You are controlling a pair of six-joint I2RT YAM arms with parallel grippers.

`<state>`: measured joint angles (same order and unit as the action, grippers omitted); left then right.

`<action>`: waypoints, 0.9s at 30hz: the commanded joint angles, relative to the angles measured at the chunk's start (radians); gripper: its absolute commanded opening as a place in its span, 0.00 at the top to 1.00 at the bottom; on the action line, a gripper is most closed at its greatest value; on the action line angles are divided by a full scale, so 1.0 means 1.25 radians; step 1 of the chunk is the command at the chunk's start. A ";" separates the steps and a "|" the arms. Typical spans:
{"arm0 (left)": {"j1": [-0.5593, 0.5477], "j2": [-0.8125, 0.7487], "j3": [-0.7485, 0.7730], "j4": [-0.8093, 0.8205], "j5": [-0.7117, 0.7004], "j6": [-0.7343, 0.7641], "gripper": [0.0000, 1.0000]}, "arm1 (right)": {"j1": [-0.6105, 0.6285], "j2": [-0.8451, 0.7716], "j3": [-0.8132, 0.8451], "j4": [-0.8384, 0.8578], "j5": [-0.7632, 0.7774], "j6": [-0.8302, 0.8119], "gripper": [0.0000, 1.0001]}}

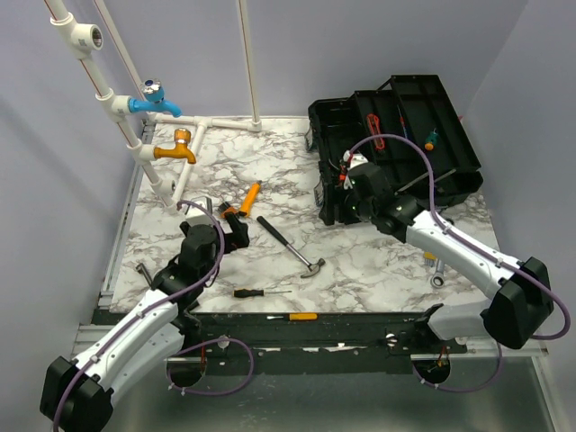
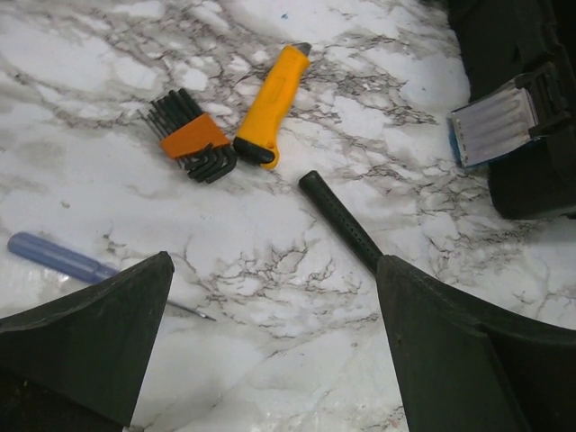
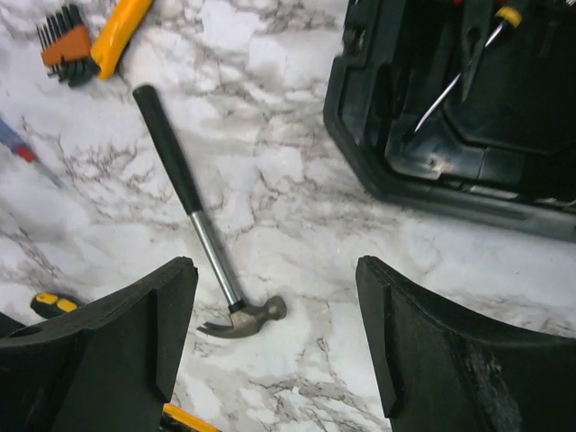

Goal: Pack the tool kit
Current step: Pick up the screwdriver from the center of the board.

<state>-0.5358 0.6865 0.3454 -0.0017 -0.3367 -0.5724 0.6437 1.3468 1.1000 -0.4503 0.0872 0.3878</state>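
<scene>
The black tool kit box (image 1: 396, 144) lies open at the back right, with a few tools inside, among them a yellow-tipped screwdriver (image 3: 459, 67). On the marble lie a hammer (image 1: 290, 245), an orange utility knife (image 1: 249, 195) and an orange-holdered hex key set (image 2: 191, 137). My left gripper (image 2: 274, 270) hovers open and empty over bare marble, short of the hammer's handle (image 2: 340, 220). My right gripper (image 3: 274, 279) is open and empty above the hammer's head (image 3: 247, 319), beside the box's front wall (image 3: 378, 171).
A black-and-yellow screwdriver (image 1: 261, 292) and a yellow-handled one (image 1: 301, 316) lie near the front edge. A blue-handled screwdriver (image 2: 54, 256) lies left. A wrench (image 1: 436, 274) sits front right. Blue (image 1: 153, 101) and orange (image 1: 175, 148) taps on white pipes stand back left.
</scene>
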 commanded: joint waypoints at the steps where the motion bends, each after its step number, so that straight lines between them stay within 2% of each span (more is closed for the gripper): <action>1: 0.005 0.003 0.100 -0.217 -0.092 -0.127 0.02 | 0.026 -0.052 -0.087 0.090 -0.021 0.017 0.22; 4: 0.025 0.026 0.149 -0.344 -0.073 -0.193 0.02 | 0.032 -0.062 -0.131 0.132 -0.052 0.020 0.23; 8: 0.076 0.055 0.193 -0.460 0.014 -0.268 0.02 | 0.041 -0.057 -0.161 0.161 -0.064 0.007 0.22; 12: 0.084 0.067 0.227 -0.589 0.044 -0.382 0.02 | 0.052 -0.050 -0.187 0.194 -0.119 -0.015 0.22; 15: 0.083 0.054 0.209 -0.659 0.100 -0.504 0.02 | 0.053 -0.053 -0.209 0.218 -0.116 -0.018 0.22; 18: 0.082 0.016 0.134 -0.641 0.203 -0.628 0.05 | 0.053 -0.066 -0.230 0.245 -0.109 -0.021 0.23; 21: 0.056 -0.027 0.067 -0.612 0.260 -0.735 0.13 | 0.053 -0.074 -0.239 0.263 -0.114 -0.021 0.23; 27: -0.073 -0.008 0.087 -0.704 0.197 -0.896 0.12 | 0.053 -0.097 -0.252 0.271 -0.116 -0.026 0.22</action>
<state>-0.5449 0.6518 0.4252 -0.8101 -0.0982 -1.4849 0.7052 1.2675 0.8062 -0.1581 -0.0402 0.3721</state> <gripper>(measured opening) 0.872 0.776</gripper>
